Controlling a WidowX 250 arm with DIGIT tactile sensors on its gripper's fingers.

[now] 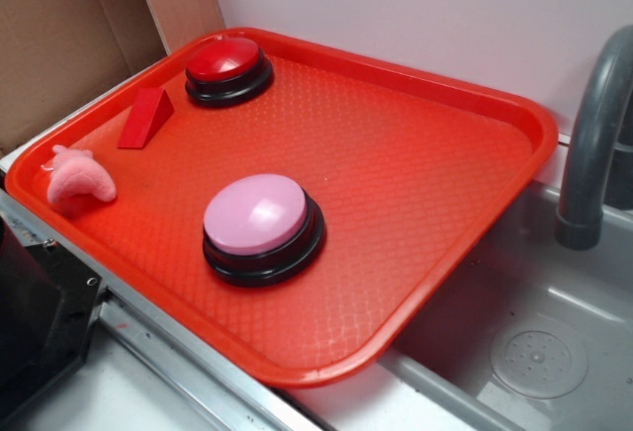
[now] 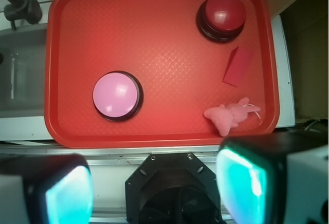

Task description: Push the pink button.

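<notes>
Pink button (image 2: 116, 95) sits left of centre; my fingers (image 2: 69, 196) hang spread apart, so I'd close them, then press its dome squarely.

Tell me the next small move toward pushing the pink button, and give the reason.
Probably move the gripper forward over the tray and slightly left, until it is centred above the pink button. In the wrist view the jaws stand apart, short of the tray's near rim, and nothing touches the button. The red button and plush toy lie to the right.
</notes>
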